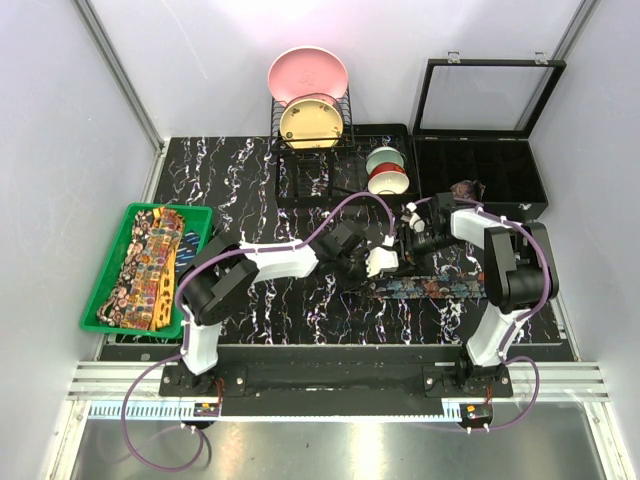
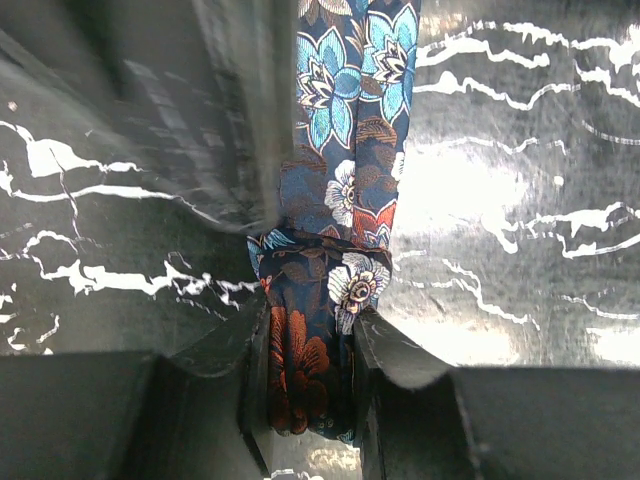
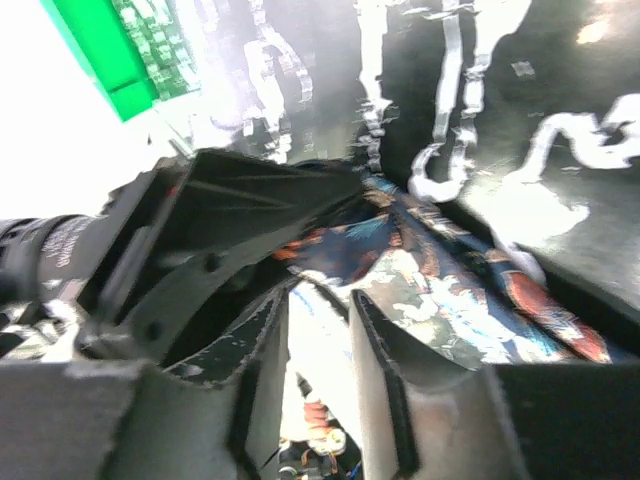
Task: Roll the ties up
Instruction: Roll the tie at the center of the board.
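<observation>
Left gripper clamps the blue floral tie between its fingers; right gripper, slightly parted, has it just beyond.

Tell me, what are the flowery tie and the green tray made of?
The flowery tie looks like woven cloth, maybe silk: it folds softly and has a slight sheen. The green tray looks like hard plastic: it has a bright even colour and a stiff moulded rim.

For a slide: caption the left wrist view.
Left gripper pinches the folded end of a blue floral tie on the black marbled table.
</observation>
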